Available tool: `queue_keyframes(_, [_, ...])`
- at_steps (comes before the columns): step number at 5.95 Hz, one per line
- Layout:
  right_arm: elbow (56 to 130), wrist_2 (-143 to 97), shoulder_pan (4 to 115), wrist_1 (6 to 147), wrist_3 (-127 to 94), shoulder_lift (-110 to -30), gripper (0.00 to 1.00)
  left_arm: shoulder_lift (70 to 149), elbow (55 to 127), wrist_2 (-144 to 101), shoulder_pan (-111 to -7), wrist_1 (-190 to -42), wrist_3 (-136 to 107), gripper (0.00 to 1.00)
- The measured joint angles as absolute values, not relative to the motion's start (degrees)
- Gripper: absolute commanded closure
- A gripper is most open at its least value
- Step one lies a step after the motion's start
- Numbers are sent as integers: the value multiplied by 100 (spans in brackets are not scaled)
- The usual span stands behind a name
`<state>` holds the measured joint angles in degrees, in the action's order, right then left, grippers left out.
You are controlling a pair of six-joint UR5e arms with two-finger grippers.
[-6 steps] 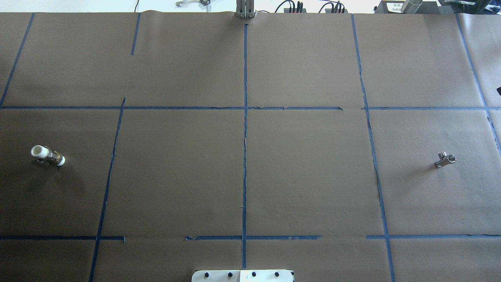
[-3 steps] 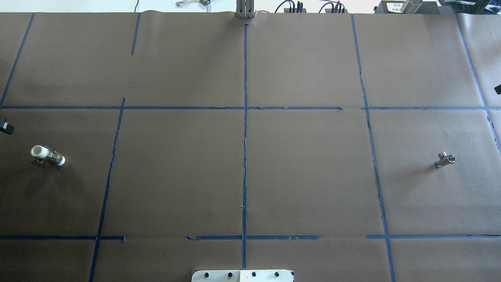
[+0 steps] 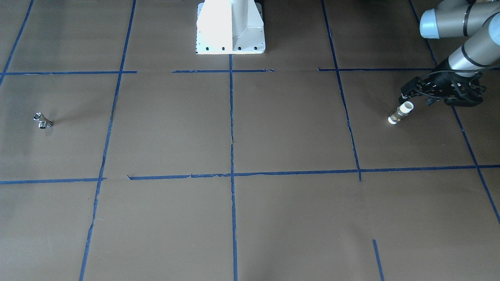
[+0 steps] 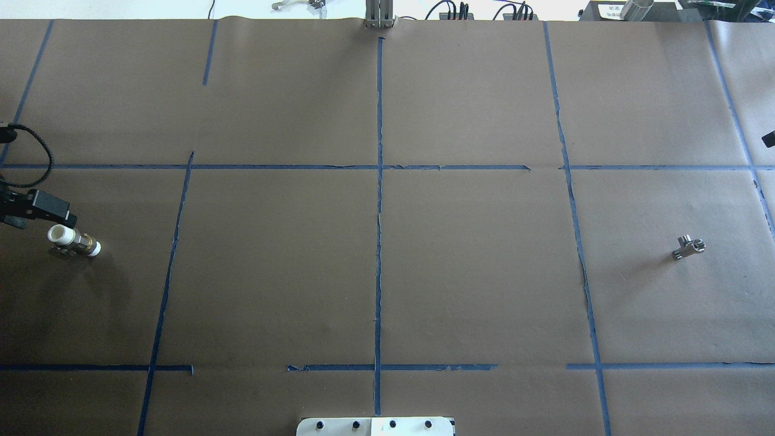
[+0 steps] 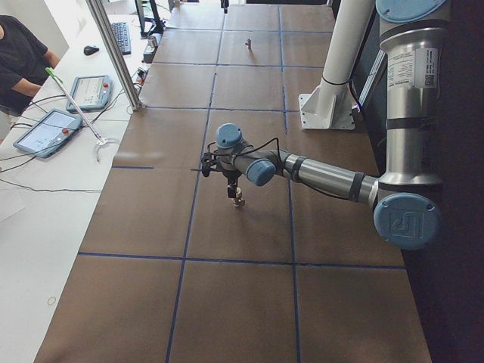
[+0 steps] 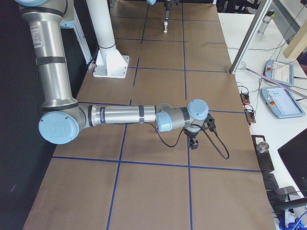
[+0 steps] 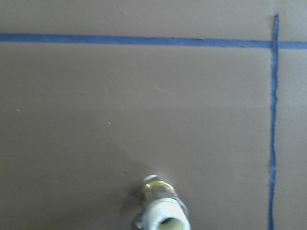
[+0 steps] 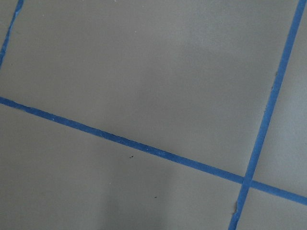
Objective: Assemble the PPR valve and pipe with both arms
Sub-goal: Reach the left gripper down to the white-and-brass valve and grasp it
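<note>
The pipe, a short white tube with a brass band, lies on the brown table at the far left. It also shows in the front view and at the bottom of the left wrist view. My left gripper hovers just beyond and above its white end; it is open. The PPR valve, a small chrome T, lies alone at the far right. My right gripper hangs over bare paper, barely at the overhead view's right edge; its state cannot be told.
Blue tape lines divide the brown paper into squares. The white robot base stands at the near middle edge. A metal post, tablets and a seated person are on the operators' side.
My left arm has come in from the left edge and its gripper now hangs beside the pipe. The right arm's tip at the right edge shifted slightly. Pipe and valve have not moved.
</note>
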<state>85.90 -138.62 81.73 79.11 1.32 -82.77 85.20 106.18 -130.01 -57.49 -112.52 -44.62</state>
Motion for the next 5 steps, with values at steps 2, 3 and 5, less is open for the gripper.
queue_keyframes(2, [8576, -13860, 8166, 7910, 132, -8282, 0, 8498, 10586, -12685, -5506, -11246, -4537, 6])
queue_keyframes(3, [8576, -13860, 8165, 7910, 132, -8286, 0, 8498, 10541, -12629, -5483, -11243, -4527, 15])
queue_keyframes(5, [8584, -13860, 8165, 7910, 132, -8288, 0, 8499, 10490, -12597, -5476, -11241, -4496, 64])
